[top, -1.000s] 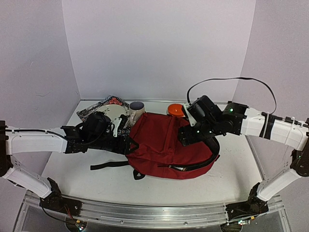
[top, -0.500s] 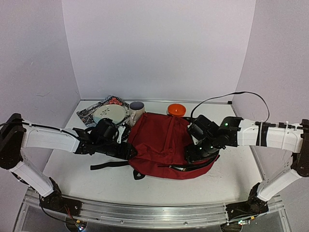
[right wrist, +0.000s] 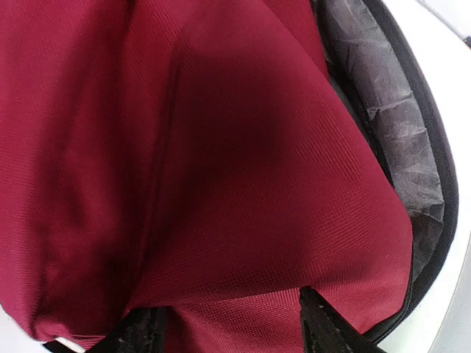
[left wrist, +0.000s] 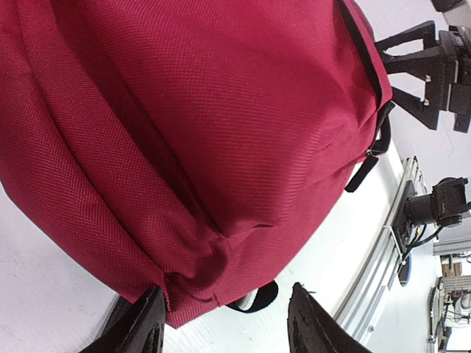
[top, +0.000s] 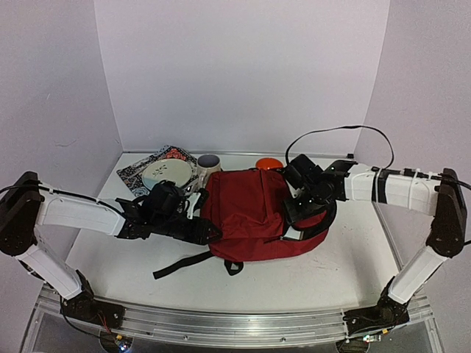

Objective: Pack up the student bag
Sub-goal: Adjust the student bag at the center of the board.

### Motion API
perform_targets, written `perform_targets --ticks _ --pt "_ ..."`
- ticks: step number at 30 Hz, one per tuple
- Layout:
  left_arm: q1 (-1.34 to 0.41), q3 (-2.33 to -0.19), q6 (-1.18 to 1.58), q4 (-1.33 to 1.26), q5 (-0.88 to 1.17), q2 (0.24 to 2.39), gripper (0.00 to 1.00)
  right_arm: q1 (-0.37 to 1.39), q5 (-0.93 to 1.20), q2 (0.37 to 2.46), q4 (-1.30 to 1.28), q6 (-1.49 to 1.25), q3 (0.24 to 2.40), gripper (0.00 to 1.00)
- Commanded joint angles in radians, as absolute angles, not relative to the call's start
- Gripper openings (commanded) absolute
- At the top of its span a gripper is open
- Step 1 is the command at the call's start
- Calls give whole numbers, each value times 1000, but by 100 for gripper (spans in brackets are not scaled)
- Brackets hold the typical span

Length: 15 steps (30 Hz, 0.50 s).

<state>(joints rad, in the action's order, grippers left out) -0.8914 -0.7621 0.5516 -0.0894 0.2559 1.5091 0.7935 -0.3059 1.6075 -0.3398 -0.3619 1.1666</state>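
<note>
The student bag (top: 250, 213) lies in the middle of the table, dark red, its opening turned to the right. My left gripper (top: 212, 231) is at the bag's left lower corner. In the left wrist view the jaws (left wrist: 228, 327) stand open with that red corner (left wrist: 184, 287) between them, close to the left finger. My right gripper (top: 293, 216) is low on the bag's right side, by the opening. Its jaws (right wrist: 232, 331) stand open astride a fold of red fabric (right wrist: 221, 184). Grey lining (right wrist: 390, 118) shows inside the black zip edge.
Behind the bag stand a white mug (top: 208, 168), an orange bowl (top: 269, 162) and a white plate (top: 168, 173) on a patterned book (top: 140, 170). Black straps (top: 184, 263) trail from the bag toward the front edge. A zip pull (left wrist: 364, 173) hangs on the bag's side.
The bag has been bunched up and shifted back and right, its straps now trailing forward. The left gripper followed to the right, the right gripper moved back. Both jaws have narrowed.
</note>
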Motion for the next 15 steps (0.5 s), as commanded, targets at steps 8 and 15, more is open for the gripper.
perform_targets --ticks 8,15 --pt "-902 -705 636 -151 223 1426 63 1079 -505 1579 -692 -674 1333 68" --pt "-911 -684 670 -152 196 1420 68 1191 -596 1686 -931 -882 1428 79"
